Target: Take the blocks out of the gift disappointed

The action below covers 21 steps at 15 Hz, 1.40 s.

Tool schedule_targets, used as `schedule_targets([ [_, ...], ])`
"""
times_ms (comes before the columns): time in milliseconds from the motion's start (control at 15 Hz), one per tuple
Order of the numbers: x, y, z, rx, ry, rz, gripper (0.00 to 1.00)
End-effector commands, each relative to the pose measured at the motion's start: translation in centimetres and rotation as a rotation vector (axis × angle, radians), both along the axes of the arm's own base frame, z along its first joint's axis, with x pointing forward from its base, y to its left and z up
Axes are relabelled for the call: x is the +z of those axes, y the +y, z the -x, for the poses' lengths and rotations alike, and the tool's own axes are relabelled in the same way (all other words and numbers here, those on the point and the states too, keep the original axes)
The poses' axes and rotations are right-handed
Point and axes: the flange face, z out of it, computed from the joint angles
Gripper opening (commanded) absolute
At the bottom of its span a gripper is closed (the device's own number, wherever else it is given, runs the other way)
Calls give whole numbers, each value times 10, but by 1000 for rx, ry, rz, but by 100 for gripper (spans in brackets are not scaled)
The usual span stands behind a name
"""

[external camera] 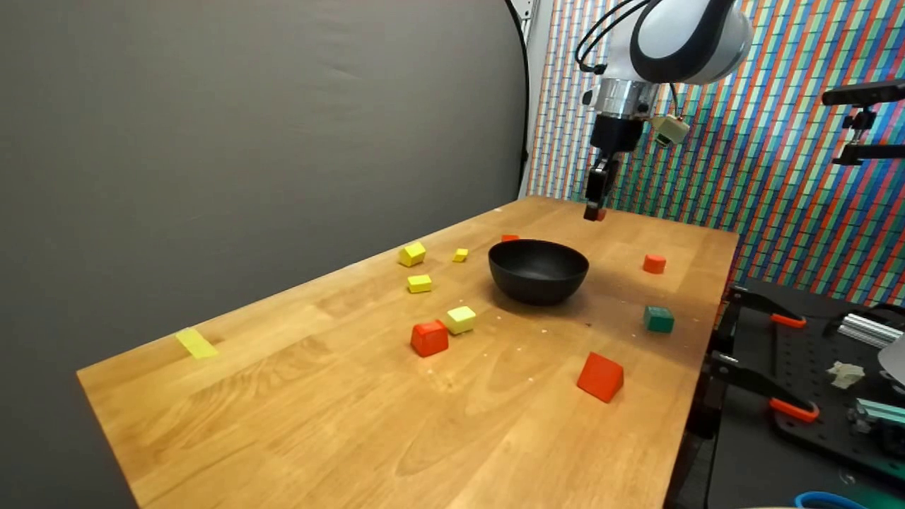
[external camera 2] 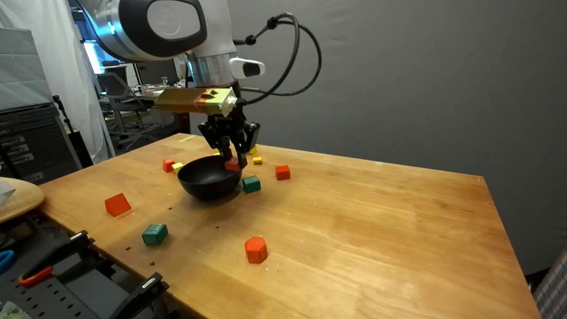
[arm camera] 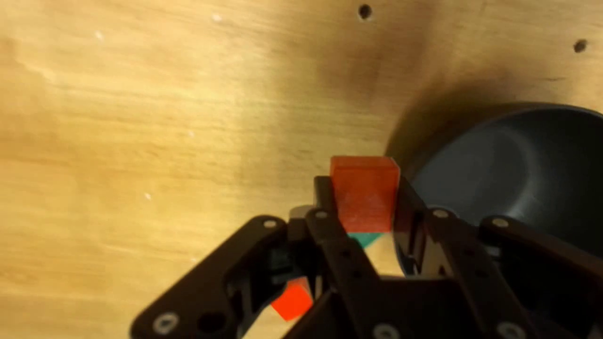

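Observation:
A red block (arm camera: pixel 365 195) is pinched between the fingertips of my gripper (external camera 2: pixel 234 159), held up off the table. The black bowl (arm camera: pixel 476 174), the gift disappointed, sits beside and below it in the wrist view; no block shows in the visible part of its inside. Around the bowl lie other blocks: a yellow block (external camera: pixel 461 319) against a red block (external camera: pixel 430 338), several more yellow ones, a large red-orange block (external camera: pixel 601 377), a green block (external camera 2: pixel 155 234), another green block (external camera 2: pixel 251 184) close to the bowl, a red block (external camera 2: pixel 282 172) and an orange-red block (external camera 2: pixel 256 250).
A flat yellow tape strip (external camera: pixel 196 343) is stuck near one table corner. Along a table edge stand black clamps with orange tips (external camera: pixel 767 399) on a dark side bench. A grey backdrop (external camera: pixel 283 141) rises behind the wooden table (external camera 2: pixel 376 230). Black cables loop from the arm.

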Motion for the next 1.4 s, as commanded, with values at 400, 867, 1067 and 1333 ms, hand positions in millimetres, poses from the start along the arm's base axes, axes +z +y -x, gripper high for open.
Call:
schedule_targets([
  [400,-56,-53,37,62,128,-103,58],
  [867,-36,-43,57,175,198,-161,100],
  [1067,-2,-37,80,214,230,-104,100],
  [1333,32,-26,107,263,185,-15,100],
])
